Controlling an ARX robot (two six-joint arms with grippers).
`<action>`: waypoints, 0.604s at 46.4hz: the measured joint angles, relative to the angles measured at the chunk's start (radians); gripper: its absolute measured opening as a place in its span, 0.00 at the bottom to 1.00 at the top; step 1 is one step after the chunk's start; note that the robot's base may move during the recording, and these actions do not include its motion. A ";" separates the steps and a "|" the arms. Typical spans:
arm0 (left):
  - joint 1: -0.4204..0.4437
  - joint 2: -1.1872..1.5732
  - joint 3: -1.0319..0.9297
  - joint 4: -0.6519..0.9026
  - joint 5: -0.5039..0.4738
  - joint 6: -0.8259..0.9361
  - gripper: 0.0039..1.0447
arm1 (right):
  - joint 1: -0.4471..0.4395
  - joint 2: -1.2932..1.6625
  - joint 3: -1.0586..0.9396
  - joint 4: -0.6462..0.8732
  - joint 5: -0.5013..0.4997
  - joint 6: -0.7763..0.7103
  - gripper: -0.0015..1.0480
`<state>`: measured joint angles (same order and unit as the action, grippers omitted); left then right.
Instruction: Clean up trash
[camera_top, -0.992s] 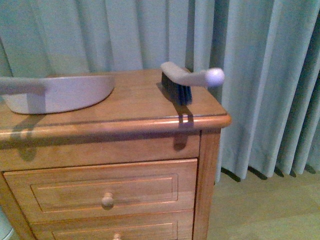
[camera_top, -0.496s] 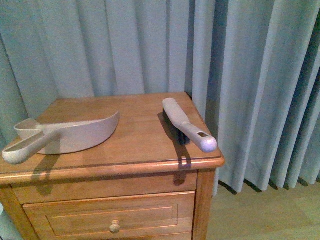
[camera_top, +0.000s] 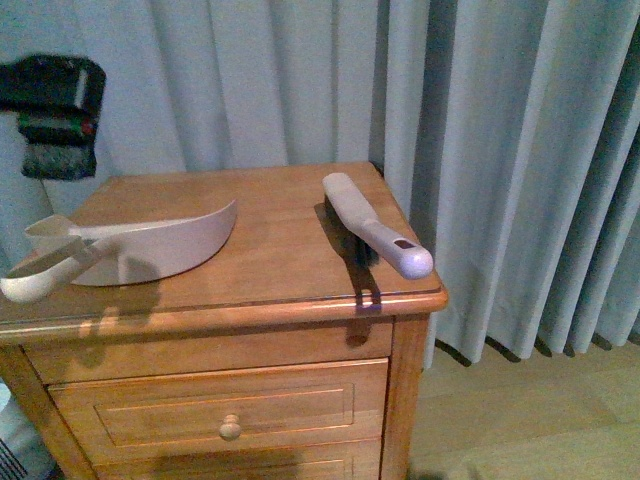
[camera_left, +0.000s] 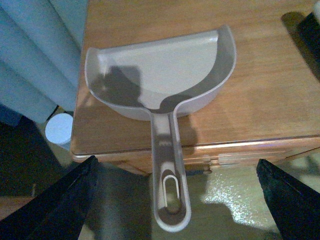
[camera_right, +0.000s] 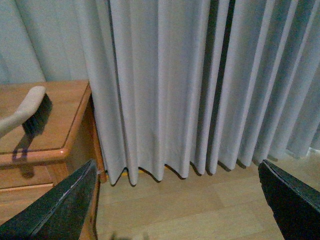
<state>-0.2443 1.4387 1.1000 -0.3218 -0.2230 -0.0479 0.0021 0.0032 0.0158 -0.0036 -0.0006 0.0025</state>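
No crumpled white paper wad shows in any view. A grey dustpan (camera_top: 150, 245) lies on the left of a wooden nightstand (camera_top: 280, 300), its handle sticking out past the front edge. A grey hand brush (camera_top: 375, 235) with dark bristles lies on the right. In the left wrist view my left gripper (camera_left: 172, 205) is open and empty above the dustpan's handle (camera_left: 170, 190), with the pan (camera_left: 160, 75) beyond it. My left arm (camera_top: 55, 115) shows blurred at the upper left. My right gripper (camera_right: 175, 205) is open and empty over the floor beside the nightstand, and the brush (camera_right: 30, 112) shows at its side.
Pale blue-grey curtains (camera_top: 500, 150) hang behind and to the right of the nightstand. Wooden floor (camera_right: 190, 200) lies to its right. A round white container (camera_left: 60, 131) stands on the floor by the nightstand's left side. Drawers (camera_top: 220, 410) face the front.
The front view has risen and tilted, so the nightstand top now shows from above. My left arm has come into view at the upper left. Dustpan and brush stay in place.
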 joint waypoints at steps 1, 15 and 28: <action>0.001 0.030 0.007 0.003 -0.011 -0.004 0.93 | 0.000 0.000 0.000 0.000 0.000 0.000 0.93; 0.031 0.231 0.069 0.008 -0.043 -0.069 0.93 | 0.000 0.000 0.000 0.000 0.000 0.000 0.93; 0.041 0.293 0.069 0.049 -0.051 -0.080 0.93 | 0.000 0.000 0.000 0.000 0.000 0.000 0.93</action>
<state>-0.2035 1.7313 1.1694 -0.2726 -0.2737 -0.1276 0.0021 0.0032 0.0158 -0.0032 -0.0006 0.0025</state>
